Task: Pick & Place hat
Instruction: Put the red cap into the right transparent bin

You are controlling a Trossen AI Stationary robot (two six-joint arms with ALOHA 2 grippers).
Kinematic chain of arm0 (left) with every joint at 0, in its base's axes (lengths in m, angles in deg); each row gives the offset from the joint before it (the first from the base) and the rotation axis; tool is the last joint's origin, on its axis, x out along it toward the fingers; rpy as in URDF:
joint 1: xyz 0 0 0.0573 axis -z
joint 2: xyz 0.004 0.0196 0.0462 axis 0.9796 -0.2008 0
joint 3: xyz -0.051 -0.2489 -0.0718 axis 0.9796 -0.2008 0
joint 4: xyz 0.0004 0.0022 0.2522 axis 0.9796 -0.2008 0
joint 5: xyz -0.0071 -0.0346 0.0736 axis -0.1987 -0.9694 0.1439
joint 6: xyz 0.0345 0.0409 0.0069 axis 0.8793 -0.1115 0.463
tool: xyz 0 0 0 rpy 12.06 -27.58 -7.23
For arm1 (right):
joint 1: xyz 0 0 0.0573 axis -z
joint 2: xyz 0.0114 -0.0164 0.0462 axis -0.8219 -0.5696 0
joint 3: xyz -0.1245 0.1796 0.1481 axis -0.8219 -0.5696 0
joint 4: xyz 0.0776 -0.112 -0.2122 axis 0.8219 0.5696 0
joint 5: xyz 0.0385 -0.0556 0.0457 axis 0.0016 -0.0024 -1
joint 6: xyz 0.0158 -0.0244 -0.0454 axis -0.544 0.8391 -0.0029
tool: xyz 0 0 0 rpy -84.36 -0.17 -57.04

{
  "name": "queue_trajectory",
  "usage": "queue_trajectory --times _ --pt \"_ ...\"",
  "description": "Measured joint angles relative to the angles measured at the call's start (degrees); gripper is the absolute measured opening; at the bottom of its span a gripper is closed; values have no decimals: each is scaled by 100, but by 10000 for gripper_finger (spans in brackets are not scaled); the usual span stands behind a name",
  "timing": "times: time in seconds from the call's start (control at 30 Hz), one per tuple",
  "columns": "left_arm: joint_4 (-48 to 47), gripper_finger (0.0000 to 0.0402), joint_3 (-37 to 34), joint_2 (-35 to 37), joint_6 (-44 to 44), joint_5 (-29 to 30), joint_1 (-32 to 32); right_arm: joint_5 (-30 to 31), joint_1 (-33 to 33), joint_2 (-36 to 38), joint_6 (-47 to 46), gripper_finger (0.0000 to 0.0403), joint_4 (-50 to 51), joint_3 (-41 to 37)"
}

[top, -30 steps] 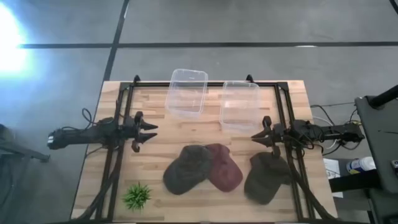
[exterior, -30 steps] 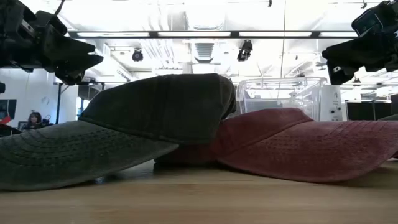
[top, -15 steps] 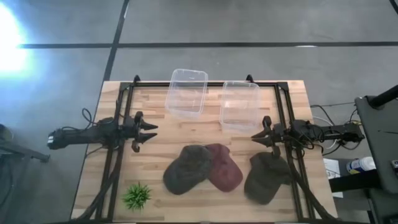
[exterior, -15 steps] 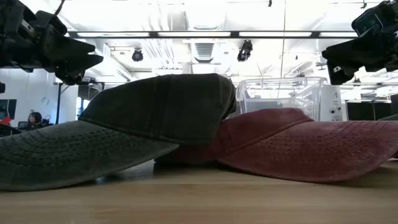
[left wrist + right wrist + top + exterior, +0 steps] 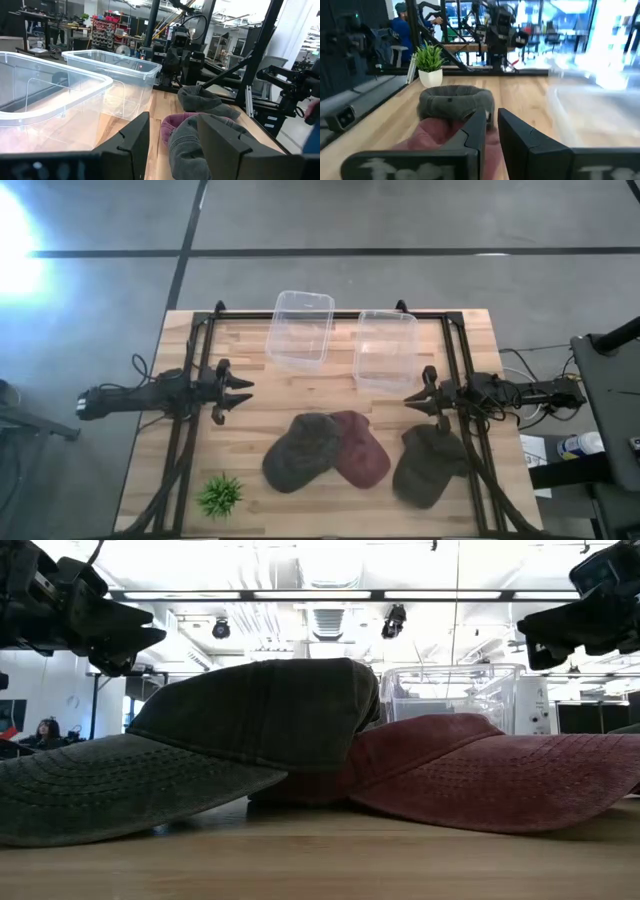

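Note:
Three hats lie on the wooden table's near half: a grey-green one (image 5: 300,450) (image 5: 250,720) whose crown overlaps a red one (image 5: 360,452) (image 5: 480,770), and a dark olive one (image 5: 430,465) by the right edge. My left gripper (image 5: 244,393) (image 5: 172,145) hovers open left of the hats. My right gripper (image 5: 410,397) (image 5: 492,130) hovers above the olive hat's far edge with only a narrow gap between its fingers. Both are above hat height in the low view.
Two clear plastic bins (image 5: 302,328) (image 5: 386,350) stand on the far half of the table. A small potted plant (image 5: 220,495) (image 5: 430,62) sits at the near left corner. A black frame (image 5: 455,350) borders the work area. Bare wood lies between the grippers.

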Motion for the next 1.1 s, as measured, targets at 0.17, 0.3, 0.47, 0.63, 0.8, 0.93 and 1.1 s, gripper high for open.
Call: queue_trajectory --times 0.17,0.3,0.47,0.63,0.8,0.93,1.1 --pt "1 161 0 0 -1 0 2 122 0 2 -2212 48 -613 0" --pt "0 161 2 0 0 -2 0 475 0 -1 -4101 48 -871 -1" --pt "1 161 2 0 1 -2 0 893 0 -61 -5646 48 -893 -1" --pt "1 161 0 0 0 -1 1 793 -80 -221 -6803 48 -1672 -1" --pt "1 161 2 0 1 0 0 614 -261 -816 -7279 48 -3138 8" --pt "0 161 1 0 1 -1 0 1655 -463 -1561 -7347 48 -3193 197" --pt "1 161 0 0 -1 0 2 2396 -853 -2849 -6831 48 -3184 1052"
